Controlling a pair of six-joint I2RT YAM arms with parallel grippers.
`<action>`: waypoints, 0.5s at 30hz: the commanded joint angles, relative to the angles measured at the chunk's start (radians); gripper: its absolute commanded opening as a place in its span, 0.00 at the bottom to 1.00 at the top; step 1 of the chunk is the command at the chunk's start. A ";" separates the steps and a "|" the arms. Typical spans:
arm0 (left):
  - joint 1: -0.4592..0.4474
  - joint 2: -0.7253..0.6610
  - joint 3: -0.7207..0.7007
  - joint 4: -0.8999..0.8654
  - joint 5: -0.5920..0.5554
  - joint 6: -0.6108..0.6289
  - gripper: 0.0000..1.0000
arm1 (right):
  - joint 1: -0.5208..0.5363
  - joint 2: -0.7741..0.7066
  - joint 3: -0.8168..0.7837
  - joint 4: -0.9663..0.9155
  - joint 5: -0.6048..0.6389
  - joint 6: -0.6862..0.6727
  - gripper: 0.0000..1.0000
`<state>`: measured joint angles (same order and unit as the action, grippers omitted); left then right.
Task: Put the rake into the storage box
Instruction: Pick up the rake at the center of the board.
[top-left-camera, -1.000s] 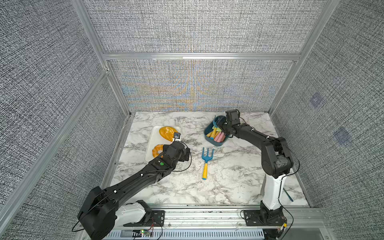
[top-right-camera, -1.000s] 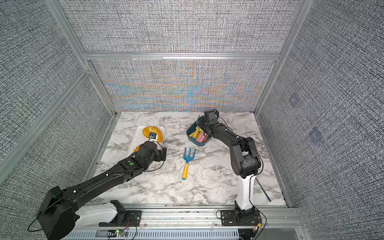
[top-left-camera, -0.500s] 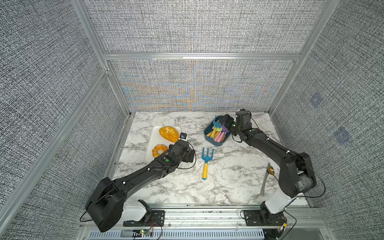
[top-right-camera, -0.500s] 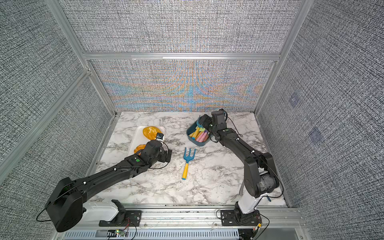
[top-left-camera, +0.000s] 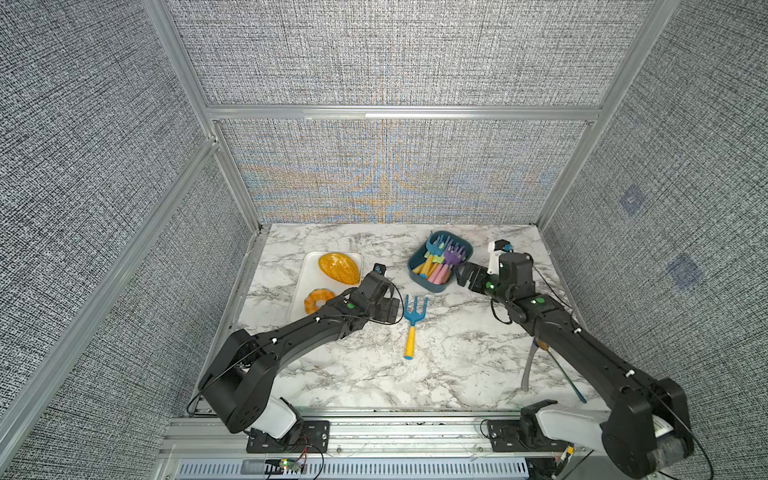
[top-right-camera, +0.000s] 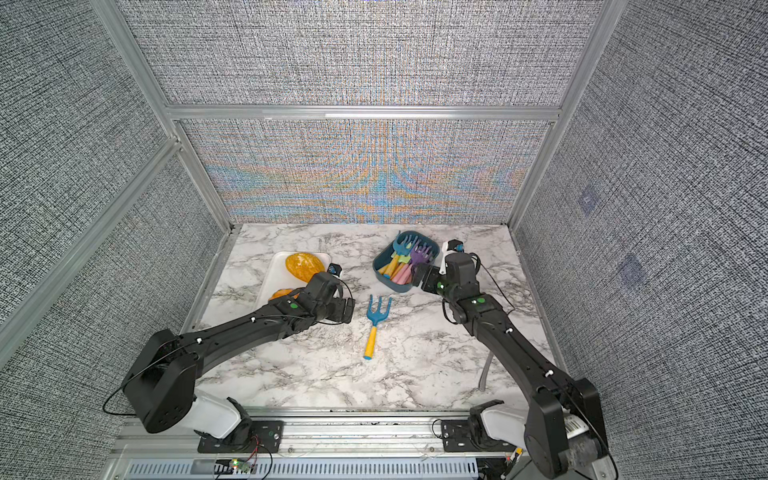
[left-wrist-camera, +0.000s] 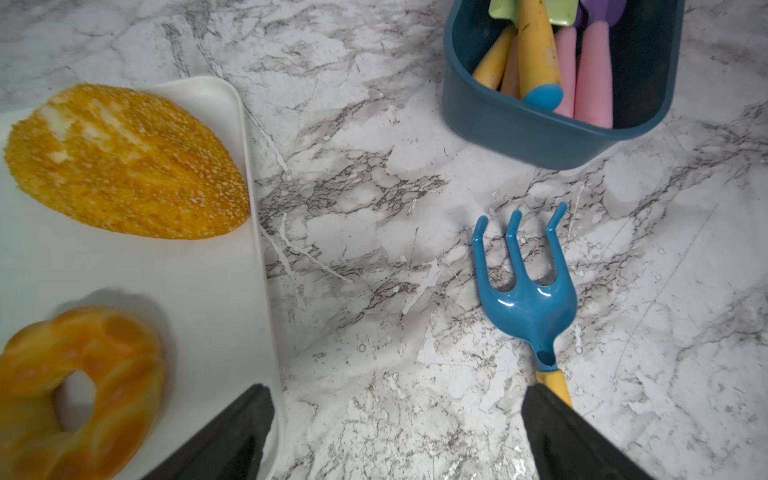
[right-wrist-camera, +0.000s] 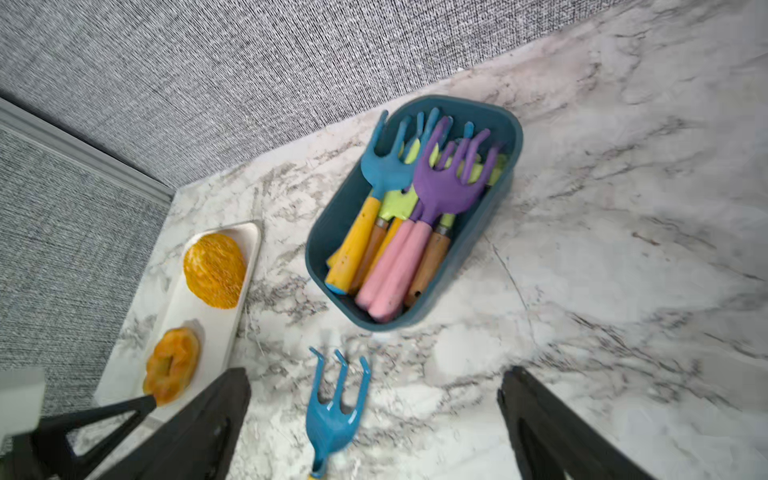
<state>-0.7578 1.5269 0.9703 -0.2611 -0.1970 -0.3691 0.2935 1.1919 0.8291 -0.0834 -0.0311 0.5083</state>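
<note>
Robot lab cell (alu frame (top-left-camera: 399, 112), fabric walls (top-left-camera: 374, 54))

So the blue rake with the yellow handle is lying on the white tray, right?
No, not on the tray. The blue rake with the yellow handle is lying on the marble table, beside the white tray and not touching it. The left wrist view shows this clearly.
</note>
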 joint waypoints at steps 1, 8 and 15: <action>-0.012 0.031 0.022 -0.073 0.054 -0.056 0.99 | 0.000 -0.080 -0.088 -0.017 0.122 -0.031 0.99; -0.067 0.109 0.130 -0.218 0.052 -0.130 0.98 | -0.001 -0.283 -0.249 0.075 0.213 -0.004 0.99; -0.119 0.228 0.269 -0.367 0.034 -0.173 0.94 | -0.001 -0.362 -0.313 0.103 0.309 0.011 0.99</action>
<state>-0.8658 1.7248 1.2057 -0.5339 -0.1551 -0.5087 0.2935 0.8406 0.5259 -0.0231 0.2092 0.5041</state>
